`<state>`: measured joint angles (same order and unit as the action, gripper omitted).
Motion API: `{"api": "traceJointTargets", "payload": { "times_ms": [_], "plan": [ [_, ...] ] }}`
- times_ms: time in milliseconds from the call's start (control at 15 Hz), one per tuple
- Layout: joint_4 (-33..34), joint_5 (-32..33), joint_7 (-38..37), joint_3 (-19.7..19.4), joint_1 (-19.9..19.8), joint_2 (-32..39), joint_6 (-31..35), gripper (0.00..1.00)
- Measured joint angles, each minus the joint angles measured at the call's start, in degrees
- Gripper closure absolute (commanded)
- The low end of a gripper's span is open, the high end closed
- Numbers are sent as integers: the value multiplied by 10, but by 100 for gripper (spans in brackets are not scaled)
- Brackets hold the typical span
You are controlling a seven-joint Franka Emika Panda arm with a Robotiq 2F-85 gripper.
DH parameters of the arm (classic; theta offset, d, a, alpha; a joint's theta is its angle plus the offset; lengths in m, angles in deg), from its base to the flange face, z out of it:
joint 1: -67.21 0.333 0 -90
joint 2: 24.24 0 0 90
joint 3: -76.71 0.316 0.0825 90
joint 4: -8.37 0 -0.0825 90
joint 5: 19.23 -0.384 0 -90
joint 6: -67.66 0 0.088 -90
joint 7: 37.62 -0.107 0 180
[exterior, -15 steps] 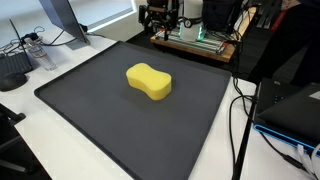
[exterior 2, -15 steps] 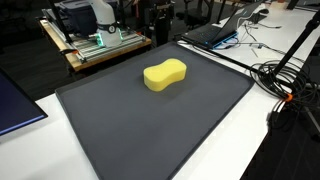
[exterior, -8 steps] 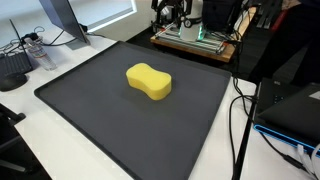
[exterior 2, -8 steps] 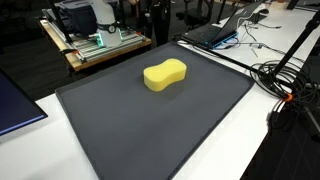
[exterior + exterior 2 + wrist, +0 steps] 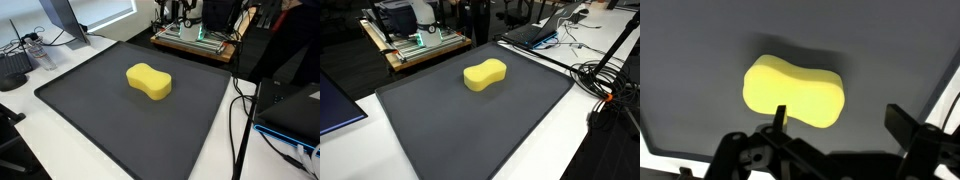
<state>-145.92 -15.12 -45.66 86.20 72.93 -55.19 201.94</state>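
A yellow peanut-shaped sponge point(image 5: 148, 82) point(image 5: 485, 74) lies on the dark grey mat point(image 5: 110, 120) point(image 5: 470, 130), a little back of its middle. High above the mat's far edge hangs my gripper point(image 5: 172, 10), mostly cut off by the top of an exterior view. In the wrist view the sponge point(image 5: 792, 92) sits far below, above the left fingertip point(image 5: 780, 115). The gripper point(image 5: 843, 120) is open, with the sponge showing partly between its fingers. It touches nothing.
A wooden board with green-lit electronics point(image 5: 195, 40) point(image 5: 420, 45) stands behind the mat. A monitor stand point(image 5: 62, 20) and cables point(image 5: 240, 110) flank the mat. A laptop point(image 5: 535, 32) and coiled cables point(image 5: 605, 80) lie beside it.
The gripper has risen, slipping toward the top edge of the exterior view. The sponge has not moved and the jaws stay wide.
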Motion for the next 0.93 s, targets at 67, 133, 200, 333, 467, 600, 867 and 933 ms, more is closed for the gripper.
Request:
{"api": "traceJointTargets", "payload": {
  "times_ms": [67, 133, 200, 333, 467, 600, 867, 933],
  "plan": [
    [3, 0, 0, 0, 0, 2, -3, 0],
    [4, 0, 0, 0, 0, 4, -3, 0],
    [4, 0, 1, 0, 0, 5, -3, 0],
    [4, 0, 1, 0, 0, 6, -3, 0],
    [4, 0, 1, 0, 0, 6, -3, 0],
    [4, 0, 1, 0, 0, 6, -3, 0],
    [5, -23, 39, -33, 1, 22, 40, 0],
    [7, -37, 64, -51, 1, 33, 56, 0]
  ]
}}
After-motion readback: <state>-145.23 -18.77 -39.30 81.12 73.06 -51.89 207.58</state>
